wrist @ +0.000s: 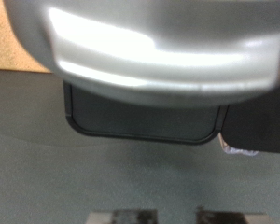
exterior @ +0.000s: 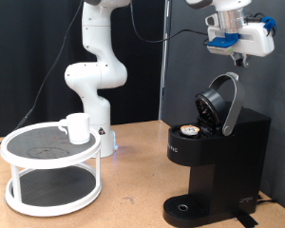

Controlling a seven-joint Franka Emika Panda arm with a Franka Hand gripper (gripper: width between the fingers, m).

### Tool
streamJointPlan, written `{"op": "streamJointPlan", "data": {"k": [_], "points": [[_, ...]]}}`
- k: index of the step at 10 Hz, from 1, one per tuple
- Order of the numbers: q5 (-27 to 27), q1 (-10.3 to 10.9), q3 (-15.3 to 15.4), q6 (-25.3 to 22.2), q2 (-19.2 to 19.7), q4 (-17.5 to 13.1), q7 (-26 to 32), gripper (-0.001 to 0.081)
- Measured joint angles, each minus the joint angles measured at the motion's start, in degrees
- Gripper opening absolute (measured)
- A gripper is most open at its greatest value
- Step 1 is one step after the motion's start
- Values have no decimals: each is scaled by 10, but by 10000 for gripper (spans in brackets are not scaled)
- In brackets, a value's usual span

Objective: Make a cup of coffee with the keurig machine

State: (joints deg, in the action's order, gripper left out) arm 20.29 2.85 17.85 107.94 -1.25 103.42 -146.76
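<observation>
The keurig machine (exterior: 214,166) stands at the exterior view's right with its rounded lid (exterior: 221,103) swung open. A small white pod with a brownish top (exterior: 189,131) sits in the open head. My gripper (exterior: 240,61) hangs just above the lid's raised edge, apart from it, with nothing seen between its fingers. The cup (exterior: 77,127), a white mug, stands on the top shelf of a white round rack (exterior: 19,152) at the left. In the wrist view the lid's grey rim (wrist: 149,51) fills the frame close up, with a black part of the machine (wrist: 145,117) beyond it.
The arm's white base (exterior: 95,76) stands behind the rack. A black curtain is the backdrop on the left. The machine's round drip base (exterior: 183,206) is bare. The wooden table (exterior: 133,190) shows between rack and machine.
</observation>
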Motion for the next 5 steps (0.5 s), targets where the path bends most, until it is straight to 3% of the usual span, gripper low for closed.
{"op": "streamJointPlan", "data": {"k": [5], "points": [[-8, -11, -6, -1, 0, 15, 15, 1]]}}
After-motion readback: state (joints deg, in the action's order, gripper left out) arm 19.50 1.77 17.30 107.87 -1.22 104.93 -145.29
